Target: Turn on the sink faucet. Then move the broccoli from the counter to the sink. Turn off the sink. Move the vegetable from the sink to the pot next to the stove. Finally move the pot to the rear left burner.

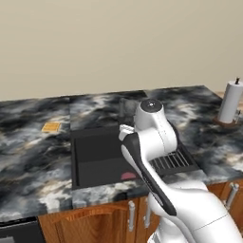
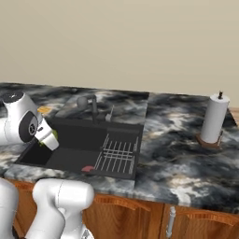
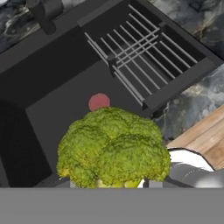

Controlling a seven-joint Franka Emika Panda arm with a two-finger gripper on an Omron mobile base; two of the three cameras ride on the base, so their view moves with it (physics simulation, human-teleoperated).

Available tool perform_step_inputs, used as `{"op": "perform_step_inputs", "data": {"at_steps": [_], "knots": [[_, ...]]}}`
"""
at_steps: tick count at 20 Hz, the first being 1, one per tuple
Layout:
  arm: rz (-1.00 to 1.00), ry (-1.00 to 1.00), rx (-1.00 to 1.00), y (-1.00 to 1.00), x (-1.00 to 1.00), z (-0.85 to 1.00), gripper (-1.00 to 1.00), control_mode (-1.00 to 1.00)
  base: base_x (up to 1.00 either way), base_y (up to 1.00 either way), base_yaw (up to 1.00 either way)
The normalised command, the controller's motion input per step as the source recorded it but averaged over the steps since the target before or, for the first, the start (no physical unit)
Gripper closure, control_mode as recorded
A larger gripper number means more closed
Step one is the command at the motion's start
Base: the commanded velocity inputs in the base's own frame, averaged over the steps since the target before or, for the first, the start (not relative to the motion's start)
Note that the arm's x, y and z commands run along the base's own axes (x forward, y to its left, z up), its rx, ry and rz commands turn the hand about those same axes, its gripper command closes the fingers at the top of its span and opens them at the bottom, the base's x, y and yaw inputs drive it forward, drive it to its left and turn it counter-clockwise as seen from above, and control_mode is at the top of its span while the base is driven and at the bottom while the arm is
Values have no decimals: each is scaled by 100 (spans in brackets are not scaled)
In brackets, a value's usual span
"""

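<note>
Hanging over the black sink (image 3: 52, 109), the broccoli (image 3: 114, 148) is held in the tool's (image 2: 49, 138) closed grip, best lowered into the pot next to the stove before release.

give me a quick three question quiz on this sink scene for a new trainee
1. True or false: the broccoli lies on the counter.
2. What stands on the counter right of the sink? A) paper towel roll B) kettle C) toaster
3. What colour is the drain disc?

Key:
1. False: it is up at the gripper, over the sink.
2. A, the paper towel roll.
3. Red.
</note>
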Motion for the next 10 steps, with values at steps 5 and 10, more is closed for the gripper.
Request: {"op": "perform_step_inputs", "data": {"at_steps": [5, 10], "knots": [[0, 0, 0, 0, 0, 0, 100, 100, -22, -8, -29], [0, 0, 0, 0, 0, 0, 100, 100, -40, -23, -31]]}}
